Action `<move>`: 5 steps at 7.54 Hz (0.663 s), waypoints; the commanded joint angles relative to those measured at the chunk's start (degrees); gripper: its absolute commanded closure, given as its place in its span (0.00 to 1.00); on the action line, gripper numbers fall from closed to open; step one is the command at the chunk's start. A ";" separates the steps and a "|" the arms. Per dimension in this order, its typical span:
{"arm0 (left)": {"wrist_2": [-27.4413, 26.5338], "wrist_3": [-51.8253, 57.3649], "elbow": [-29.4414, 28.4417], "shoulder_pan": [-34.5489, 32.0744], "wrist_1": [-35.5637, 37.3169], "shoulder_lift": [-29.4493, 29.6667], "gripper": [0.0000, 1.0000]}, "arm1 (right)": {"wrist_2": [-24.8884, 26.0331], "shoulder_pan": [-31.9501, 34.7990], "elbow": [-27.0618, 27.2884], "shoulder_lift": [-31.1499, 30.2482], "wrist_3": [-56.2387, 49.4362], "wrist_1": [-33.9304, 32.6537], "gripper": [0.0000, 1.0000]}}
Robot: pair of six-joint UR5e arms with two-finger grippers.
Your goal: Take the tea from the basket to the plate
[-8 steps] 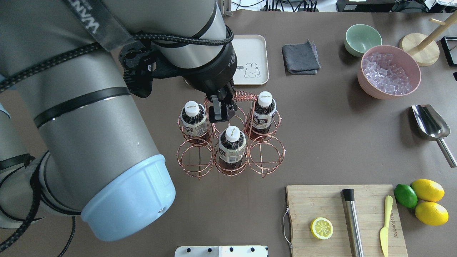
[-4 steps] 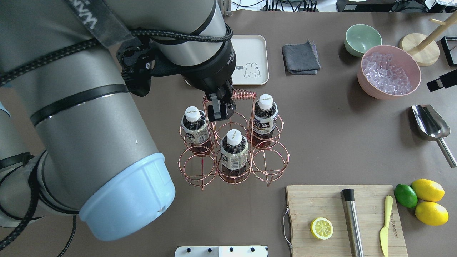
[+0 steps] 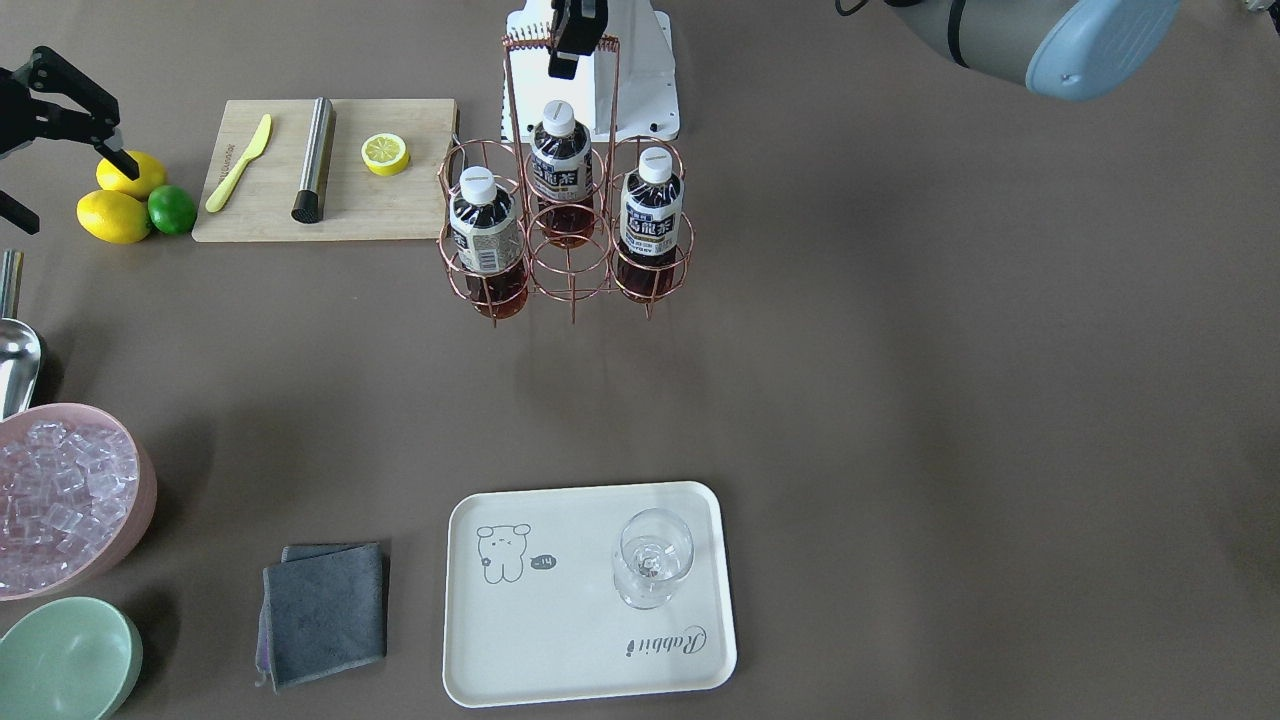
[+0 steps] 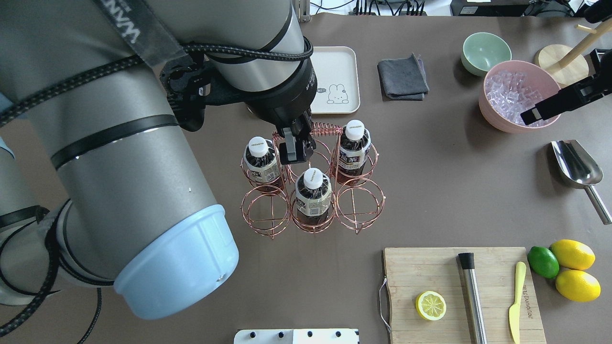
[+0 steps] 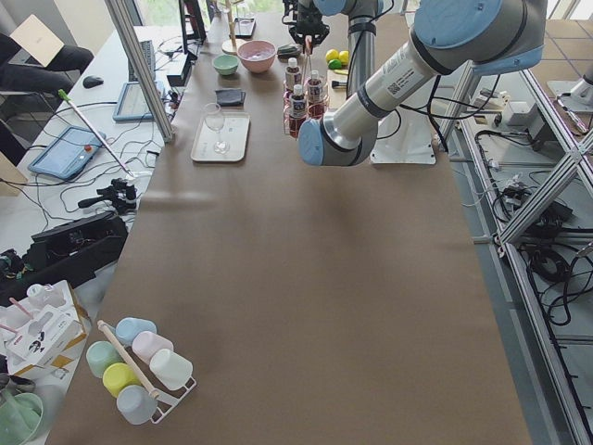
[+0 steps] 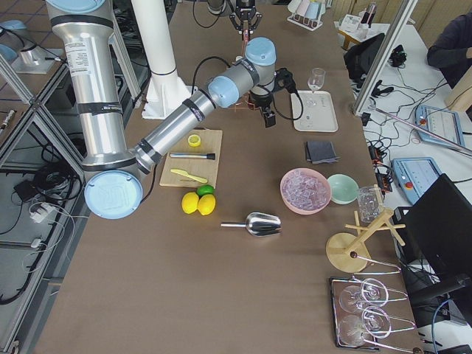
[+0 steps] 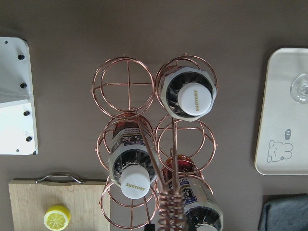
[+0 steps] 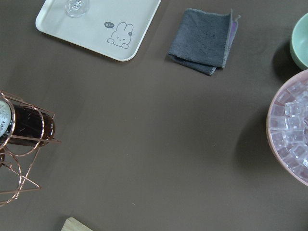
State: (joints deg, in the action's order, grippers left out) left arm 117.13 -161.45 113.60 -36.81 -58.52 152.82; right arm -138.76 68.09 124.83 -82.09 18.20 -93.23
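We see the copper wire basket [image 4: 327,128] upright at mid-frame in the overhead view, six rings in two rows. Three white-capped, reddish-brown tea bottles [image 4: 313,193] stand upright in it: upper-left, upper-right and lower-middle rings. The cream plate [image 4: 334,67] lies flat above, apart.

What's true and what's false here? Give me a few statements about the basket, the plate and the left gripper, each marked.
The basket holds three bottles. True.
The plate is empty. False: a glass stands on it.
The left gripper is at the basket's handle. True.
The cloth lies on the plate. False: it lies beside the plate.
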 commanded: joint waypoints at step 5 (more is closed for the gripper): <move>-0.15 0.00 -0.57 0.52 -0.01 -0.50 1.00 | -1.34 -4.36 -2.22 2.02 -3.79 12.08 0.00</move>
State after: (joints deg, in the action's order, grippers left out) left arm 116.99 -161.46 113.13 -36.34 -58.53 152.60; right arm -139.71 65.39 123.18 -80.07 15.71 -85.27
